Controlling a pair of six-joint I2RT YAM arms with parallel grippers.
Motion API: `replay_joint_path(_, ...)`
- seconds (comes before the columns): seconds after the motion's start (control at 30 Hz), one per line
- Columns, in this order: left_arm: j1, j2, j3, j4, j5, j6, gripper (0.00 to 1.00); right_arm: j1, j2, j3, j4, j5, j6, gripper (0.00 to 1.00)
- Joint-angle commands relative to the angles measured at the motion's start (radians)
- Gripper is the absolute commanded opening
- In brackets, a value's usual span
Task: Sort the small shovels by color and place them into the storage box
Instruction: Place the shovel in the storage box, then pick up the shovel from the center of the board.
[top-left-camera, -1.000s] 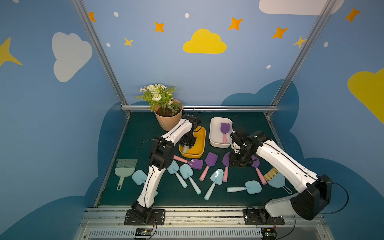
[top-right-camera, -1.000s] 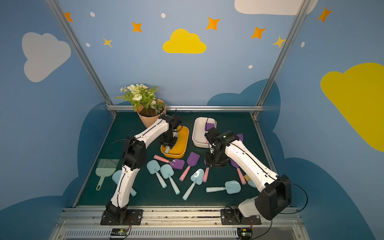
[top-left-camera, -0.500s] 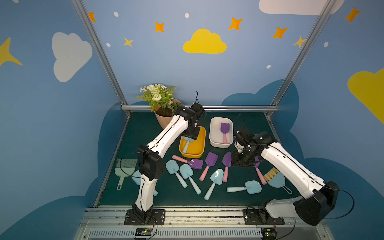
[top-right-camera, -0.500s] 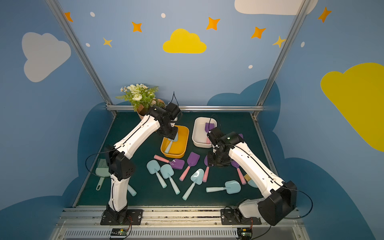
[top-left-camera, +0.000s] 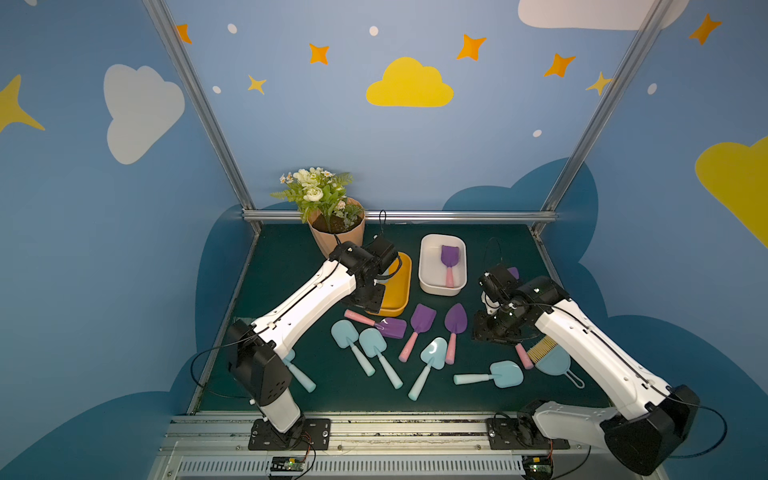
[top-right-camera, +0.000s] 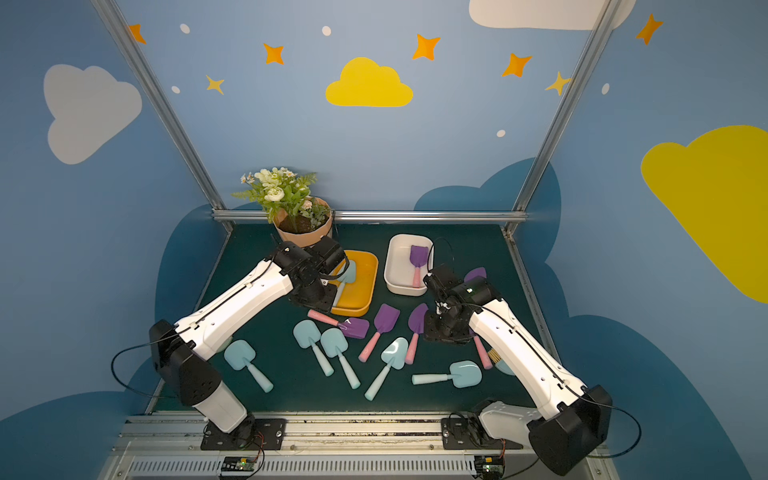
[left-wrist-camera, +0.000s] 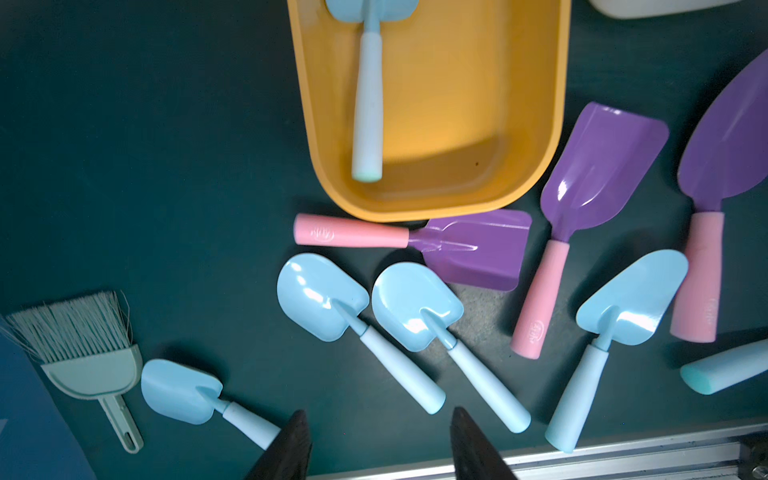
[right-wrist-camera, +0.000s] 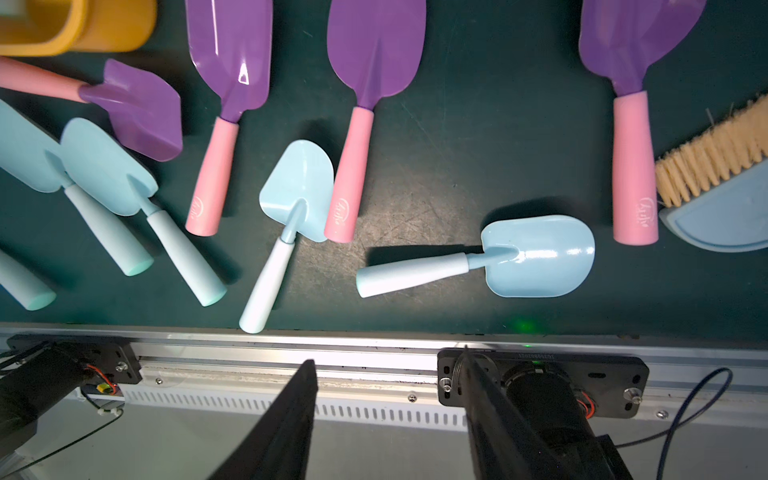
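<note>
Each colour gets its own box.
The blue shovel lies in the yellow box and the purple shovel lies in the white box, so the colours stay separate. The left pincer and the right pincer are both spread and empty, and the loose shovels wait on the desk.

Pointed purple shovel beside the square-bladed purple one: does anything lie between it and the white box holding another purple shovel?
Nothing visible does. The pointed purple shovel lies just in front of the white box; only bare mat separates blade tip and box wall. The right hand is open and empty.
</note>
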Motion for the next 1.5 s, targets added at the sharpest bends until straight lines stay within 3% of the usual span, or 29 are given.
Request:
replay_joint_path(0.0, -0.015, -0.063, -0.067, 0.047, 0.016, -0.062, 0.46, -0.003, -0.015, -0.044, 0.023, -0.057, 0.004, 0.57)
replay_joint_path(0.27, -0.036, -0.125, -0.171, 0.088, 0.052, -0.095, 0.46, -0.001, -0.005, -0.159, 0.162, -0.149, 0.026, 0.55)
replay_joint_path(0.67, -0.047, -0.236, -0.330, 0.112, 0.052, -0.141, 0.46, 0.020, 0.165, -0.218, 0.348, -0.216, 0.065, 0.55)
replay_joint_path(1.03, -0.044, -0.254, -0.364, 0.115, 0.048, -0.141, 0.46, 0.033, 0.328, -0.200, 0.396, -0.213, 0.045, 0.55)
replay_joint_path(1.47, -0.034, -0.250, -0.361, 0.109, 0.042, -0.130, 0.46, 0.034, 0.406, -0.196, 0.418, -0.194, 0.037, 0.55)
